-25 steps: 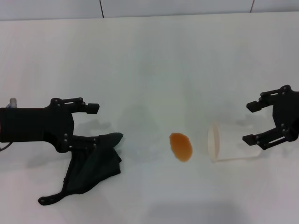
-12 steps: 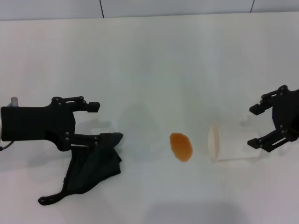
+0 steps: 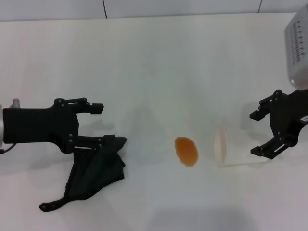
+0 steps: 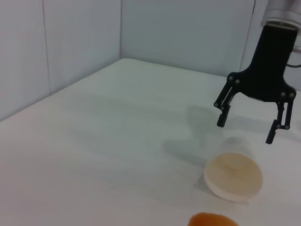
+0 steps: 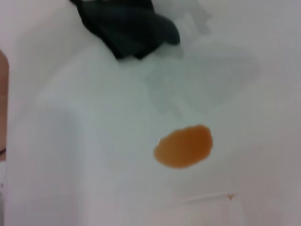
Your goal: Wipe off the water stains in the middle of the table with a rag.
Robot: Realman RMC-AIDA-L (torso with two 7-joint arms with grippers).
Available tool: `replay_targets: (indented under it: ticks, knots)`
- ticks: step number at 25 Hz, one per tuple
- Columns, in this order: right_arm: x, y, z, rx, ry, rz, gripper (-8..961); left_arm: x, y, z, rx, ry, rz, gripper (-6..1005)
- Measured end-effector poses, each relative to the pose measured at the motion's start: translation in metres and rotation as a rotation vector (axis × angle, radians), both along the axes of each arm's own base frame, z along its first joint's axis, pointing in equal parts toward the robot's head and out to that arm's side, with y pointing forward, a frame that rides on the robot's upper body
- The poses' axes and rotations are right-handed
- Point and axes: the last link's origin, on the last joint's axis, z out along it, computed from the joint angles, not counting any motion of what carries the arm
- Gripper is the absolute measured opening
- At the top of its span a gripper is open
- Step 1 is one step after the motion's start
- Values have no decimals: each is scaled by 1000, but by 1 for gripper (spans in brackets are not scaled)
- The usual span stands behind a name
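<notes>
Water stains (image 3: 186,151) amount to one small orange-amber oval blot, glossy and smooth-edged, lying near the middle of the counter (image 3: 154,62), a broad plain white matte surface that fills the head view. Largest on that surface is the left arm, stretched in from the left side, its left pincer (image 3: 103,124) spread wide with one finger raised clear and the other hovering above the top edge of the rag (image 3: 94,171). This rag is a dark charcoal, almost black cloth, wrinkled into soft folds, with a thin tail-like corner trailing toward the robot; it sits well apart from the blot, on its left. At the right edge the right pincer (image 3: 257,133) hangs wide, its fingers around the far end of a whitish translucent cup (image 3: 237,150) without visibly touching it. That cup lies on its side just right of the blot, its mouth turned toward the orange liquid.
</notes>
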Motion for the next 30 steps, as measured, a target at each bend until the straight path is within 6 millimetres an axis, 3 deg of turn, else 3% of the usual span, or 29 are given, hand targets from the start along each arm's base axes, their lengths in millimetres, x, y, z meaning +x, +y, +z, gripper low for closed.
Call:
replay_targets:
  ticks: [11,30]
  knots:
    - [-2,5,-16,3,-123,16,839,-1,1,-1,2,0,7,862]
    - [-10,-2,-33,-21,-142,27,838,-3,0,-1,4,3,13,862]
